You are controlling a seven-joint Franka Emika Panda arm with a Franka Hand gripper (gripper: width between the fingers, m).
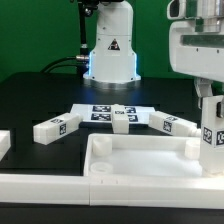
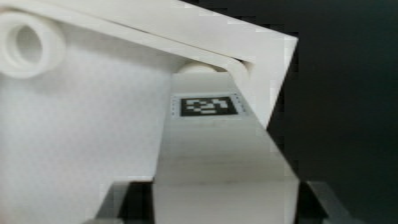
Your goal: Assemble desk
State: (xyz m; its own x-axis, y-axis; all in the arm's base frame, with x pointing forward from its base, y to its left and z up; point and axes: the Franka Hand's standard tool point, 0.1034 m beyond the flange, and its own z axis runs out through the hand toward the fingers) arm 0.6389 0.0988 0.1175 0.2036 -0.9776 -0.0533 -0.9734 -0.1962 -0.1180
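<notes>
Here, the wrist view shows the gripper clamped on a tagged desk leg, whose far end sits at a corner of the desk panel. Only the exterior view shows three more legs lying on the black bench.

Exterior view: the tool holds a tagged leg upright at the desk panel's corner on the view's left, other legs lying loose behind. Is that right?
No. The exterior view shows the tool holding the leg at the desk panel corner on that view's right, not left. The other legs do lie loose behind it.
</notes>
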